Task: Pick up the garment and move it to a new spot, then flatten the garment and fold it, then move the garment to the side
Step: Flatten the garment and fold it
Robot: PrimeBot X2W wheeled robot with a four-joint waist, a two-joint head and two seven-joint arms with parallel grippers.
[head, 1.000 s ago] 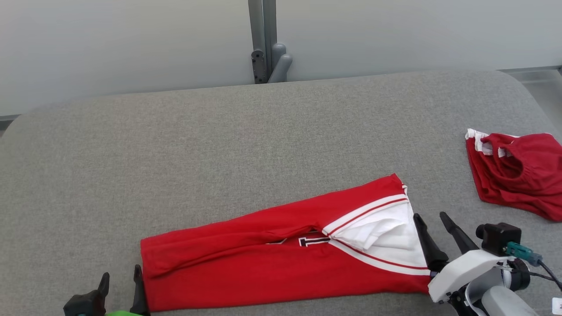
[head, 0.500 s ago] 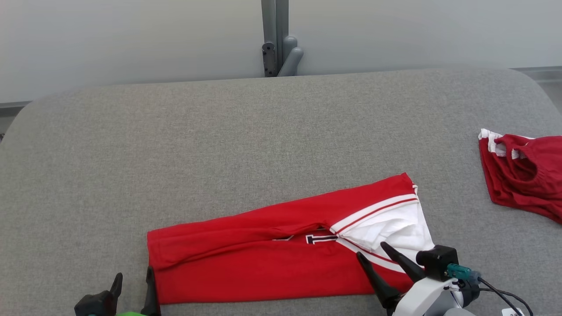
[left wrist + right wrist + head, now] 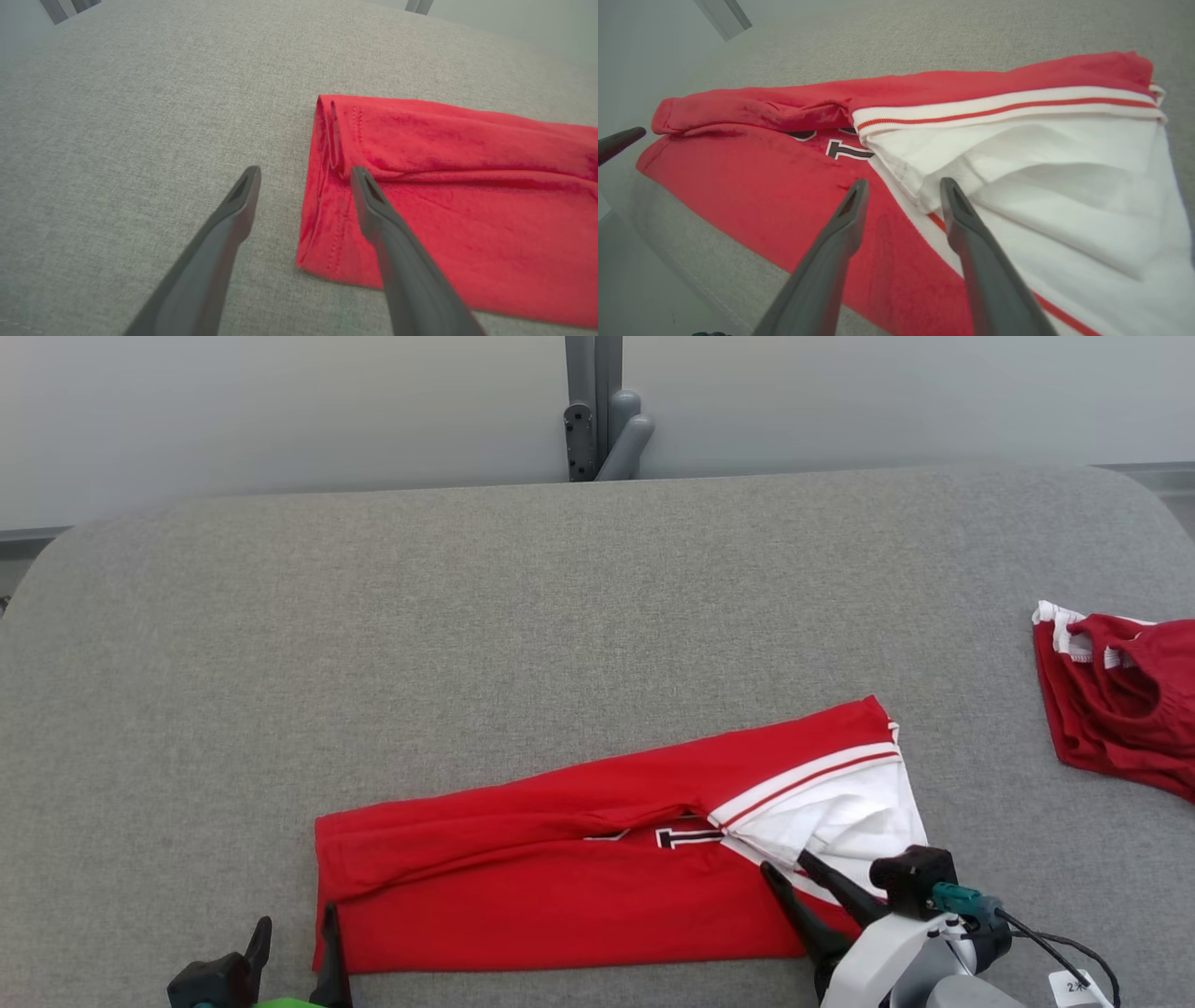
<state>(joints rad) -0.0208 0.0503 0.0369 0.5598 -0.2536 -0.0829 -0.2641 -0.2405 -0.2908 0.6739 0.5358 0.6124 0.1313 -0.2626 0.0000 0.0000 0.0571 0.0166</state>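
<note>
The right gripper [image 3: 784, 861] hovers low over the right end of the garment [image 3: 560, 887], its two fingers apart with nothing between them, tips at the border of red cloth and white panel. The left gripper [image 3: 304, 170] stands wide open at the garment's left end, one finger over the hem, the other over the bare table [image 3: 467, 616]. The garment lies as a long folded strip near the table's front edge. A second red garment [image 3: 1120, 709] lies well apart, at the far right.
</note>
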